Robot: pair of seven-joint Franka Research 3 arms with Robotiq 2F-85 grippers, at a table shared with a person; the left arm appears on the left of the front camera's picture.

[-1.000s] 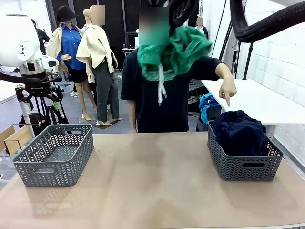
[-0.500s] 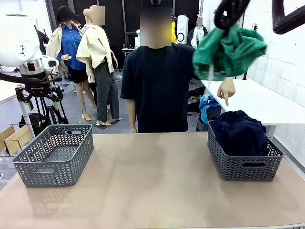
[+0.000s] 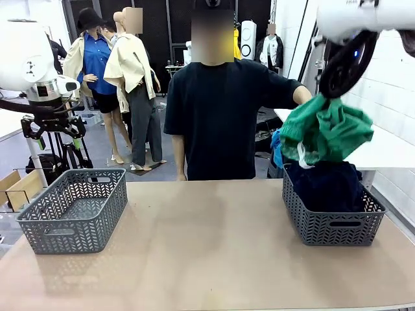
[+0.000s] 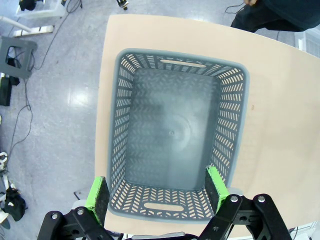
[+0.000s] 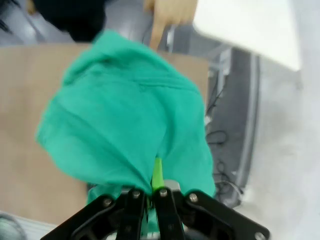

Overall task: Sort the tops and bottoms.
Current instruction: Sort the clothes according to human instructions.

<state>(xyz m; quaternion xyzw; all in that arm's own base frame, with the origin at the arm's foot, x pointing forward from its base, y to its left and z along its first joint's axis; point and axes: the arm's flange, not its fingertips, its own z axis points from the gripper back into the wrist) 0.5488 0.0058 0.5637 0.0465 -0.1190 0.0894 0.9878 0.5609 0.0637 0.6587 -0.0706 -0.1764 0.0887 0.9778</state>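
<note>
While bare counter [image 3: 207, 240] spreads between both baskets, the green garment [image 3: 325, 133] hangs just above the navy-filled right basket [image 3: 332, 223], pinched in the right hand [image 5: 151, 192]; the left hand [image 4: 157, 192], fingers spread, hovers over the hollow left basket [image 4: 175, 135].

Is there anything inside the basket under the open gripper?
No, the left wrist view shows the grey basket bare inside, below the open left gripper.

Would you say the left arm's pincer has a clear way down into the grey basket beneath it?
Probably yes: the left pincer hangs open above the basket, with nothing between them.
</note>
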